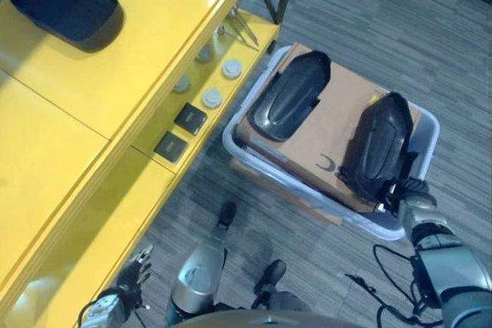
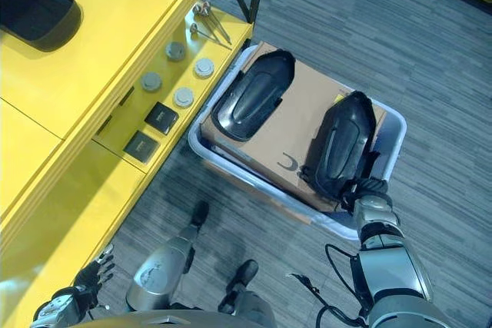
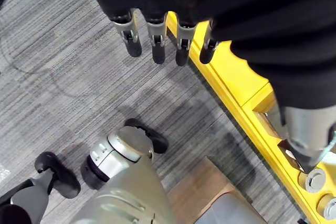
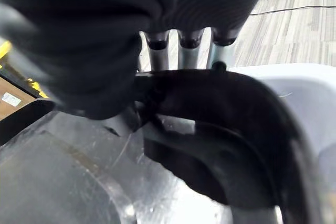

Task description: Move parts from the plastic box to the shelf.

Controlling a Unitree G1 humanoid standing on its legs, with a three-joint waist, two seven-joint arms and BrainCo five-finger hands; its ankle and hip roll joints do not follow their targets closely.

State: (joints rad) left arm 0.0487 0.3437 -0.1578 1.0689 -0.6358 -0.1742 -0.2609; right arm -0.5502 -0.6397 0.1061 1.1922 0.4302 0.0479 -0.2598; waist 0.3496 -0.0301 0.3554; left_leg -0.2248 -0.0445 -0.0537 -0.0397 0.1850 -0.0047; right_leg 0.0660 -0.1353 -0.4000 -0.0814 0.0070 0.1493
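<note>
Your right hand (image 2: 367, 190) is reaching down into the near right corner of the plastic box (image 2: 390, 124), its wrist bent over the rim. In the right wrist view its fingers (image 4: 187, 51) are running behind the edge of a black part (image 2: 340, 144) and their tips are hidden, so you cannot tell whether they are gripping it. That black moulded part is lying lengthwise on a brown cardboard (image 2: 296, 124) carton that is standing in the box. A second black part (image 2: 254, 94) is lying beside it on the same cardboard, toward the shelf and apart from the first.

Your left hand (image 1: 132, 274) is hanging low beside the front edge of the yellow shelf (image 1: 100, 90), fingers (image 3: 155, 38) straight and relaxed, pointing at the floor and holding nothing.

The box is sitting on another brown cardboard carton, touching or just beside the shelf's lower tier. On that lower tier are lying several round grey discs (image 1: 212, 97), two small black square pieces (image 1: 190, 117) and a few metal pins (image 1: 240, 27). A third black part (image 1: 65, 7) is already resting on the shelf's top surface, well apart from the box.
</note>
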